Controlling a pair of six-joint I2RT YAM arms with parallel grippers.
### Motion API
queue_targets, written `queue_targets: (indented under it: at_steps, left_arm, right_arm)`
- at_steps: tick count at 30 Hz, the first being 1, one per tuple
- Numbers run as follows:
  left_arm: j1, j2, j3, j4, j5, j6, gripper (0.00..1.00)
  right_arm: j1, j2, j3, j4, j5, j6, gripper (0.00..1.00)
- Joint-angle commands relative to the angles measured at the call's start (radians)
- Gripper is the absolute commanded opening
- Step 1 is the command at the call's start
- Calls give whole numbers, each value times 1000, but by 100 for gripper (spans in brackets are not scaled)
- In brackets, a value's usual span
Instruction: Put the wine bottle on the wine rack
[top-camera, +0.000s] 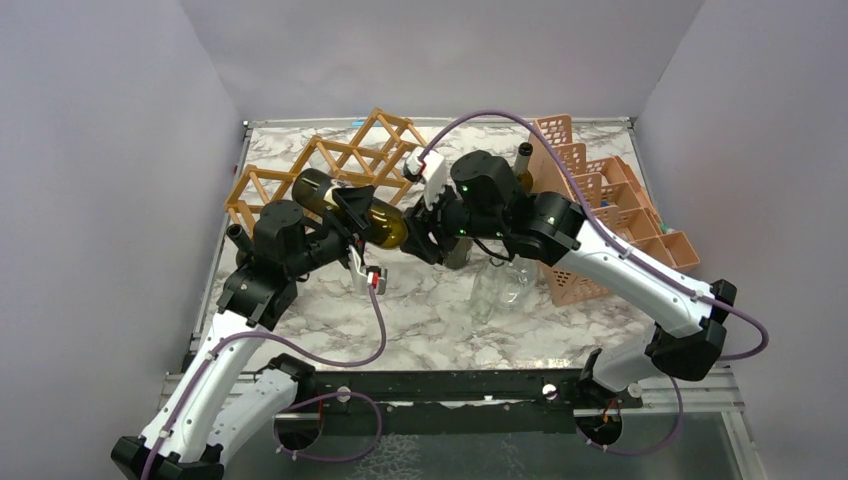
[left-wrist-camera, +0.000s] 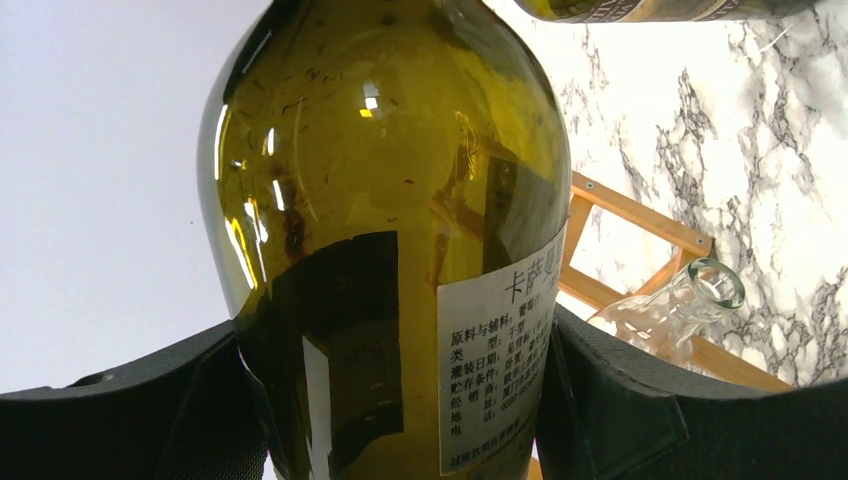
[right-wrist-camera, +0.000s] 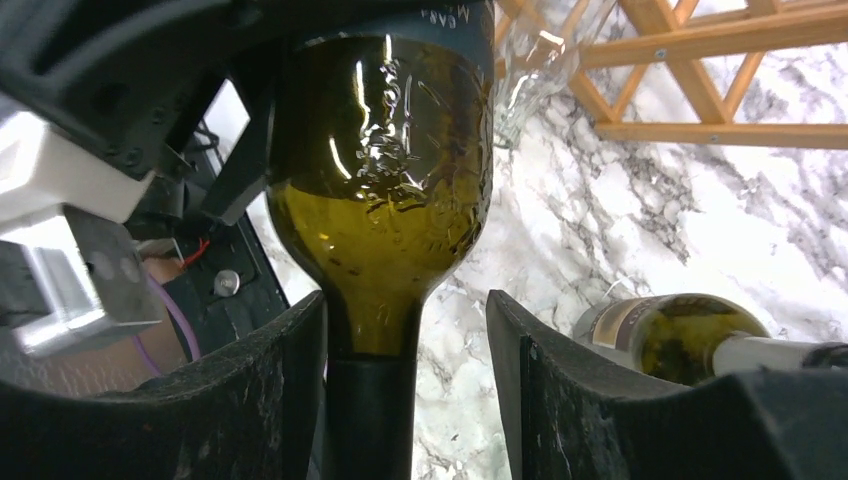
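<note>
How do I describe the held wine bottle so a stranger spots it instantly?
Find the wooden wine rack at the back left of the marble table. Just before it, an olive-green wine bottle lies sideways in the left gripper. Unlike the clear glass bottle lying nearby, it is held aloft.

Olive-green, white-labelled wine bottle (top-camera: 355, 210) lies level above the counter (top-camera: 440, 320), just before the wooden lattice wine rack (top-camera: 340, 160).

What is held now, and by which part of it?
The left gripper holds the wine bottle by its labelled body. The right gripper straddles the neck, with a gap at one finger, so it does not grip yet.
</note>
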Motion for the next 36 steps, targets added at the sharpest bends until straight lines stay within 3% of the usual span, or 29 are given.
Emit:
queue_targets:
  at_steps: [1,8,12,16,19,20,22,23,24,25,32,36]
  left_arm:
    - [2,-38,17,100,-10,68,0]
    - [1,-35,23,100,7,83,0]
    - [1,-33,28,99,13,83,0]
    - [2,-26,30,98,18,71,0]
    - [1,-22,35,98,24,49,3]
    - [2,-21,34,98,25,45,6]
    - [2,-21,30,99,18,40,18]
    - [2,-20,27,99,13,38,38]
    - [1,-20,23,101,9,38,87]
    - [2,-23,18,104,7,34,98]
    - [2,-36,-10,109,-6,-30,99]
    - [1,-49,-15,111,-11,-148,99]
  right_arm:
    - [2,44,21,-45,-51,-33,60]
    - [1,93,31,-48,-69,-35,57]
    - [1,125,44,-51,-57,-38,50]
    - [2,135,41,-46,-52,-42,32]
    - [1,130,31,-36,-43,-40,11]
    - [2,127,27,-29,-37,-41,4]
    - [2,111,10,-7,-25,-40,1]
    - [2,101,-6,8,-20,-39,1]
    - [2,89,-18,22,-12,-37,1]
    - [1,76,-29,40,1,-37,1]
    - [1,-33,-125,169,137,-5,1]
    - [2,-93,-195,238,223,19,1]
